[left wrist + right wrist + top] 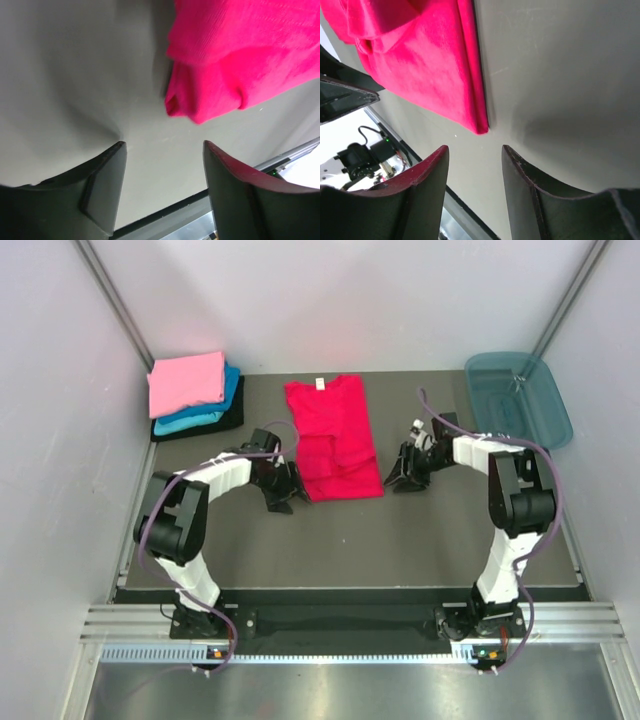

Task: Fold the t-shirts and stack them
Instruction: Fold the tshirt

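red t-shirt (332,440), partly folded, mat centre; left gripper (279,499) at its 8 o'clock, right gripper (400,480) at 4 o'clock, both spread, empty; folded stack (193,395) at 10 o'clock.

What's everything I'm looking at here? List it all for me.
red t-shirt: one, crimson, mat centre, sides folded in
pink t-shirt: one, light pink, folded, top of far-left stack
blue t-shirt: one, turquoise, under the pink
black t-shirt: one, black, bottom of stack
tub: one, translucent teal, far right
mat: one, grey
left gripper: black, open, empty, left of the red shirt
right gripper: black, open, empty, right of it
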{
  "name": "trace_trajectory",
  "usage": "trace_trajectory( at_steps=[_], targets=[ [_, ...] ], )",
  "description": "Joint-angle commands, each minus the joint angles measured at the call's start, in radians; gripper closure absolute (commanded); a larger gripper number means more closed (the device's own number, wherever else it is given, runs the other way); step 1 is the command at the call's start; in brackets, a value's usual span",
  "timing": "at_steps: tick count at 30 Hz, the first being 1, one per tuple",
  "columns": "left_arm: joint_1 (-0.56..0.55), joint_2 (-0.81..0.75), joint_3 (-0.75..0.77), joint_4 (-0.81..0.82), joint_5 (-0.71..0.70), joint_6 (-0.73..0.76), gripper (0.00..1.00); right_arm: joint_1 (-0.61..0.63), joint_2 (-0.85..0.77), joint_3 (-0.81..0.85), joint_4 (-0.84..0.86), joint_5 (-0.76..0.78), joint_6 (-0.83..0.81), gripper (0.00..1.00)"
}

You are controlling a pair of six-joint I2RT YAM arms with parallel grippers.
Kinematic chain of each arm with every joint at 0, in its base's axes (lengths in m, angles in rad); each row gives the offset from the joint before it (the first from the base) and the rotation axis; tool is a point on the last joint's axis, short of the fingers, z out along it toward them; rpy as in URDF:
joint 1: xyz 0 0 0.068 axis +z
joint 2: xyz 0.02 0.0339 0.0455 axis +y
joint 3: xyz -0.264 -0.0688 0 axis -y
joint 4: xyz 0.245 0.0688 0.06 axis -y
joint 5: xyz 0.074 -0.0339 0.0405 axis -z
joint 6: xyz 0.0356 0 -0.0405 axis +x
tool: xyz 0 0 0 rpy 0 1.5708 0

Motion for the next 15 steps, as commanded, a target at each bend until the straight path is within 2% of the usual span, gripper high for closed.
trace_trajectory(
  at_steps=[1,7,13,15],
  targets=[
    [0.001,0.030,0.046,0.093,0.038,-0.038,0.35,0.019,0.026,0.042,0.059,-0.038,0.037,0.53],
    [0.001,0.086,0.087,0.119,0.055,-0.037,0.47,0.035,0.066,0.047,0.084,-0.072,0.065,0.53],
    [-0.008,0.119,0.102,0.133,0.066,-0.041,0.54,0.052,0.092,0.047,0.100,-0.089,0.091,0.54],
    [-0.010,0.123,0.105,0.134,0.067,-0.041,0.61,0.056,0.104,0.049,0.114,-0.093,0.102,0.55]
  ],
)
